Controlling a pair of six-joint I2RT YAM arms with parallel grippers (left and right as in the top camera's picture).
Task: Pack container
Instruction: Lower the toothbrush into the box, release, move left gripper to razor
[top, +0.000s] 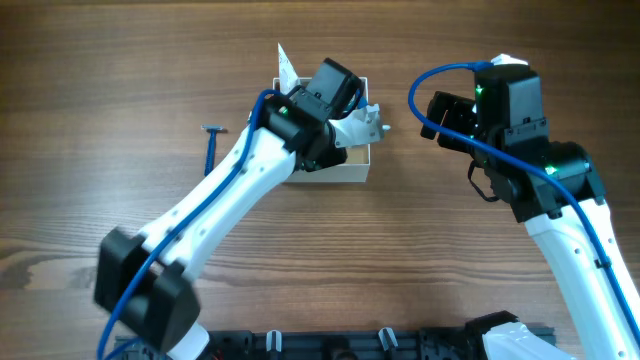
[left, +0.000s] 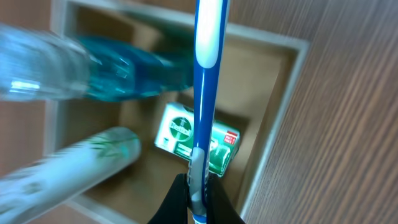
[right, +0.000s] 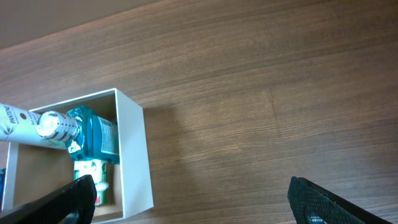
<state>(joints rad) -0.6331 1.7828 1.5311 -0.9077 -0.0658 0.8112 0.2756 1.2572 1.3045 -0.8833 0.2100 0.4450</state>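
We have the left claw (left: 198, 200) clenched on the lower handle of a blue-and-white toothbrush (left: 203, 106). The container (top: 330, 173) sits toward the far edge of the worktop (right: 280, 93), a bit left of centre.

Key relation: the container is directly under the left claw. The brush's long axis runs straight out from the claw, crossing the opening from the near wall to the far one. The white end looks to reach about the far rim, so we judge the fit lengthwise is tight. It prob. needs to go in tilted or on the diagonal.

Room inside, per the left wrist view:
- A teal bottle (left: 130, 68) and a white tube (left: 74, 162) take up the side away from the brush.
- A green-and-white packet (left: 174, 130) lies on the floor below the brush.
- The free lane is btw. those items and the opposite wall, and the brush is lined up w/ it.

The right claw (right: 199, 202) is released, its jaws spread wide. It hangs over bare wood toward the right edge, well apart from the container, so the left arm is the nearer one.

The surface is flat wood-grain. A blue razor (top: 212, 140) lies on it beside the container, on the side of the left edge.
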